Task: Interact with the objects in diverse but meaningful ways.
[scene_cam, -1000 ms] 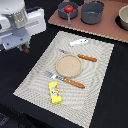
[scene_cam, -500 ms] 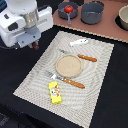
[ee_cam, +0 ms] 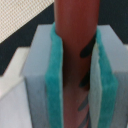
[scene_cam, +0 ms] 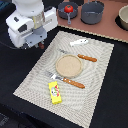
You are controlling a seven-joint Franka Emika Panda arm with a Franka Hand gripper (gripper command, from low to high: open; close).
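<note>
Seen in the exterior view, the white robot arm hangs over the black table just left of the striped placemat. Its claw (ee_cam: 75, 75) pinches a reddish-brown stick (ee_cam: 75, 45) between teal pads (ee_cam: 54, 75). Near the mat's front edge lies the yellow packet (scene_cam: 55, 92). The white oblong piece (scene_cam: 79, 42) rests near the far edge.

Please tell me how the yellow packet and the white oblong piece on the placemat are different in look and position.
The yellow packet is yellow with red print; the white oblong piece is white with small dark spots. In the exterior view the packet lies near the striped placemat's close edge, below the round tan plate, while the white piece lies near the far edge, above the plate. Both lie flat on the placemat, untouched.
</note>
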